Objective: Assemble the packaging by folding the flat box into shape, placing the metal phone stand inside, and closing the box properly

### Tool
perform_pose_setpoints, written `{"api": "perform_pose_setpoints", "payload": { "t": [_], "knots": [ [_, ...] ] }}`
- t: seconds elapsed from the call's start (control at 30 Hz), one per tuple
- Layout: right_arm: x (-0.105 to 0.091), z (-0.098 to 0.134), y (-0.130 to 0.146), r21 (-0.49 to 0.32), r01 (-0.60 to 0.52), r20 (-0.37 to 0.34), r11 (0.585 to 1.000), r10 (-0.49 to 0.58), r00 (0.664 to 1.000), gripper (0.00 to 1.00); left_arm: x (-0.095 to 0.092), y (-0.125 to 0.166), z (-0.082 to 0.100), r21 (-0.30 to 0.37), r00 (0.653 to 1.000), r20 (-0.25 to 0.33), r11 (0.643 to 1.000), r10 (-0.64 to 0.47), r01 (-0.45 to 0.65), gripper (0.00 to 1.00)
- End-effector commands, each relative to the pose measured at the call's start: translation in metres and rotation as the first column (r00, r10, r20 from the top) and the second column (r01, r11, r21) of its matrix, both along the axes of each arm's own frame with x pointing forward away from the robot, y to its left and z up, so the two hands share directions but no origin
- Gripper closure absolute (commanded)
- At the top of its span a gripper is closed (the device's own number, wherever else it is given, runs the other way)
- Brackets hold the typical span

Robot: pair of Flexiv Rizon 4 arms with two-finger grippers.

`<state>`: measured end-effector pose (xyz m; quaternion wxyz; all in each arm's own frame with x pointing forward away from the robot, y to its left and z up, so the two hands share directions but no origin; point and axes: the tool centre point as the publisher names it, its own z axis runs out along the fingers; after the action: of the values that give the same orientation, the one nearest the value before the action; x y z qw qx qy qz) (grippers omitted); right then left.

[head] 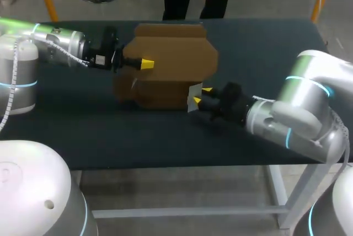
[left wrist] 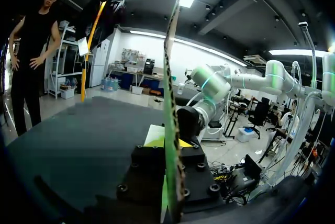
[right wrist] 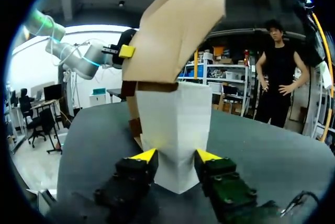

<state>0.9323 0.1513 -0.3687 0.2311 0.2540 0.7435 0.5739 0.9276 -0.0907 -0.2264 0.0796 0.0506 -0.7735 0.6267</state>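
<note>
Brown cardboard box (head: 171, 65) on table (head: 265, 48)

Fixed head camera looks down on the bench (head: 83, 137) from behind; the two wrist cameras face each other, close, across the cardboard box (head: 171, 54), visible in all three views.

I've got the cardboard box (head: 168, 62) mid-table: brown, part-folded, standing upright, top flaps splayed open. There's a white panel (right wrist: 175, 124) at its near right corner, vertical. The left gripper (head: 144, 64) is clamped on the left wall, which shows edge-on from that wrist. The right gripper (right wrist: 176, 156) is part open, its fingertips at the white panel. Can't tell whether the bottom edge touches the table.
</note>
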Motion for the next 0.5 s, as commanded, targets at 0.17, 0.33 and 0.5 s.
{"api": "perform_pose_setpoints", "payload": {
  "t": [0.17,0.33,0.5],
  "knots": [
    [-0.0006,0.0011,0.0201,-0.043,0.252,0.054,0.967,-0.250,0.967,0.48,0.0001,-0.0016,-0.0014,0.001,1.000,0.000,1.000,-0.003,0.003,1.00],
    [0.0011,0.0014,0.0216,-0.057,0.310,0.063,0.949,-0.306,0.950,0.52,0.0001,-0.0016,-0.0014,0.001,1.000,0.000,1.000,-0.003,0.003,1.00],
    [0.0043,0.0024,0.0228,-0.050,0.359,0.069,0.932,-0.356,0.932,0.52,0.0001,-0.0016,-0.0014,0.001,1.000,0.000,1.000,-0.003,0.003,1.00]
  ]
}}
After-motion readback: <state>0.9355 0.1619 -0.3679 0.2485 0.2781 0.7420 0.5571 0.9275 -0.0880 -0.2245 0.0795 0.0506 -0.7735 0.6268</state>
